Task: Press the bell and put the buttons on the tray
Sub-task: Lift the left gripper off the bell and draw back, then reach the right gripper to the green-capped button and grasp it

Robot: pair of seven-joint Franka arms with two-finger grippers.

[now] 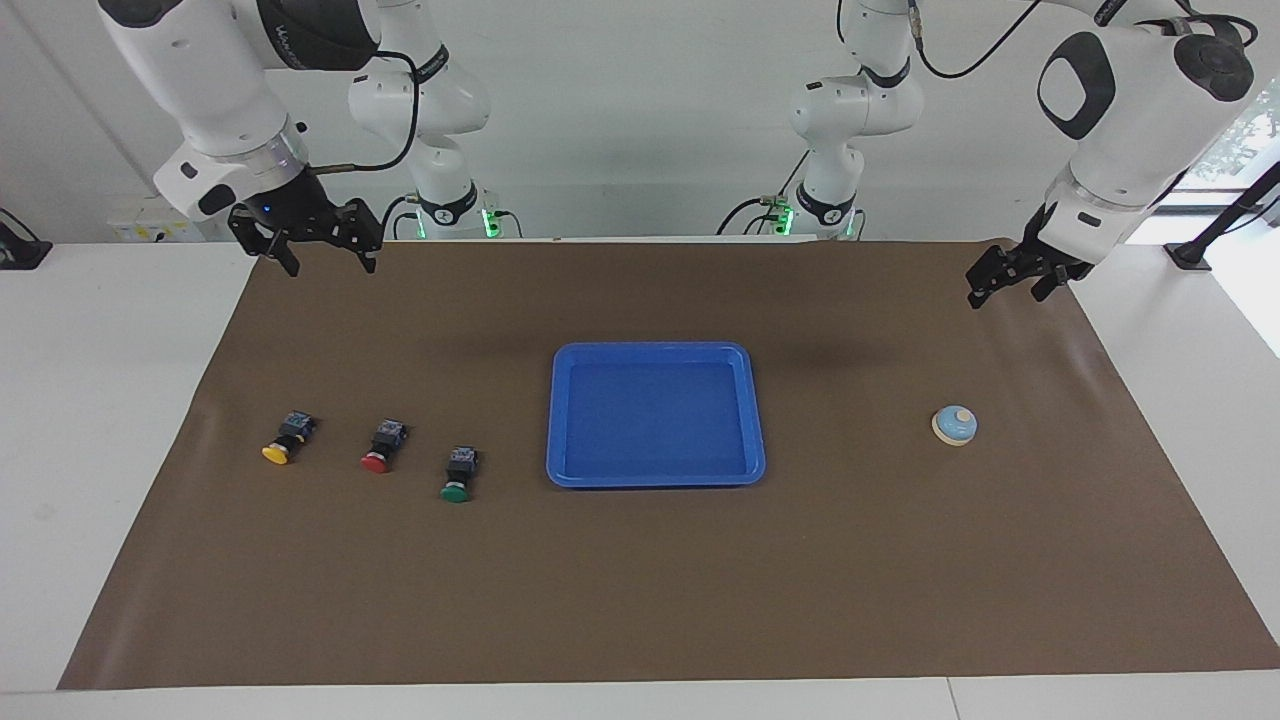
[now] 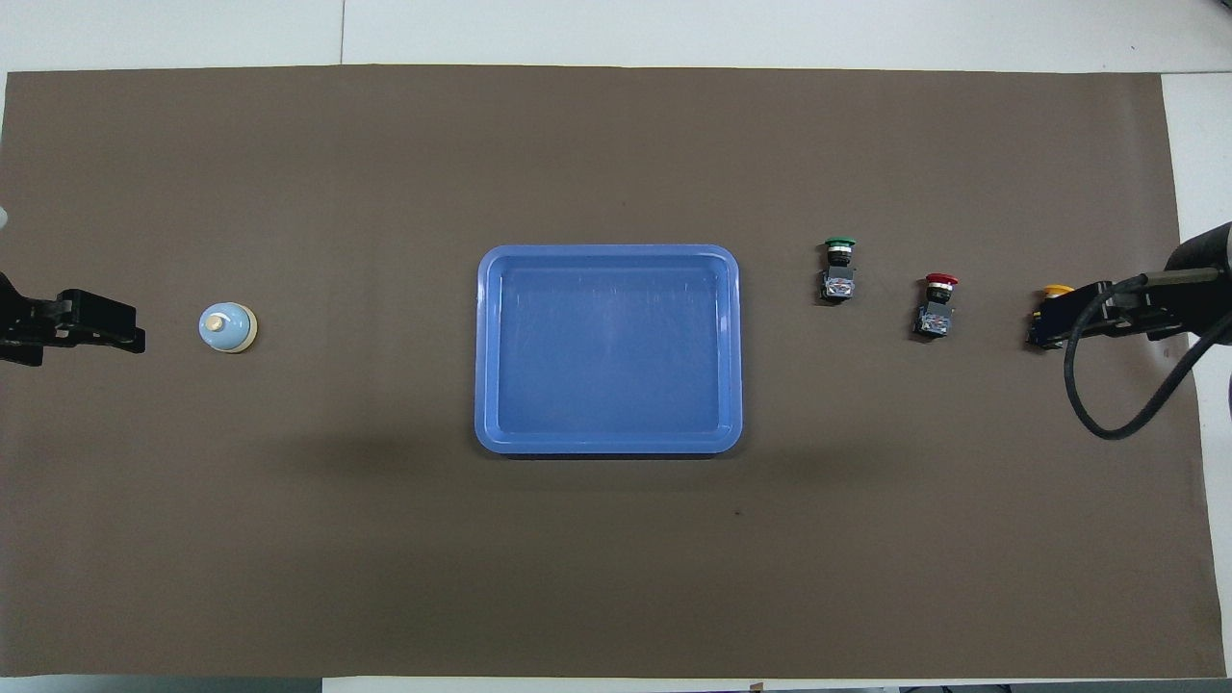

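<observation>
Bell: small round desk bell (image 1: 955,424), light-blue dome, cream base and knob, sits alone at mid-right of the facing view, on the brown paper mat (image 1: 640,580) covering the tabletop. Nothing touches it.

Left hand (image 1: 1012,277): up in the air at upper right of the facing view, over the mat's edge, well clear of the bell. Fingers spread, holding nothing.

Right hand (image 1: 318,244): waits at upper left, over the mat corner. Fingers spread, empty.

Tray: flat rectangular bright-blue plastic tray (image 1: 655,478), raised rim, centre frame, nothing in it.

Buttons: three black-bodied push-button switches in a row at lower left, apart from the tray: yellow cap (image 1: 283,442), red cap (image 1: 381,446), green cap (image 1: 459,473) nearest the tray.

Assessment: you're at the placing step; the bell press looks done. Next move, in my judgement: bring the right hand down over one switch, pref. the green, close across its black body, lift, carry to tray. Caps are rounded, so grip the body.
</observation>
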